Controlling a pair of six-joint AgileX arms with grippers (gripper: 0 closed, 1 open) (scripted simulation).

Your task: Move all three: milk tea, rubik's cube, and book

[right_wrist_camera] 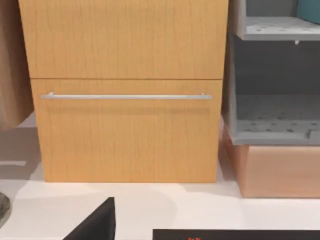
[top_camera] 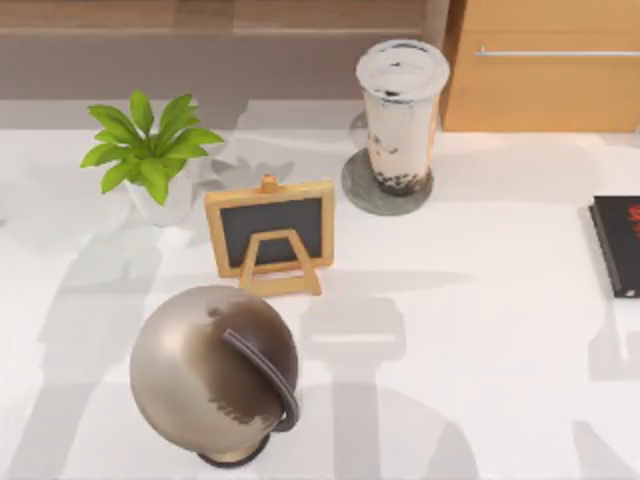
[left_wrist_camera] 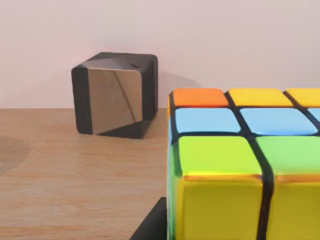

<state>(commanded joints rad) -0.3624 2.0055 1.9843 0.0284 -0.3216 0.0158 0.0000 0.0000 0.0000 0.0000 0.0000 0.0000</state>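
A white surface (top_camera: 480,330) filled the top view, backed by a light wooden cabinet with a slim metal handle (top_camera: 545,70) at the far right. On it, the milk tea (top_camera: 400,115), a tall clear plastic cup of creamy beige drink with dark pearls at the bottom and a whitish lid, stood upright on a flat grey round disc (top_camera: 362,195). Left of it sat a green potted plant (top_camera: 148,150), a small wood-framed chalkboard easel (top_camera: 270,230) and, nearer, a metallic globe (top_camera: 215,370). A black book with red marks (top_camera: 618,245) was cut off by the right edge. In the left wrist view, the rubik's cube (left_wrist_camera: 235,170) of yellow, green, blue and orange squares rested on a wooden shelf (left_wrist_camera: 75,180), cropped by the frame, near a dark mirrored cube (left_wrist_camera: 115,95). I cannot tell the state of either tool: only dark slivers showed
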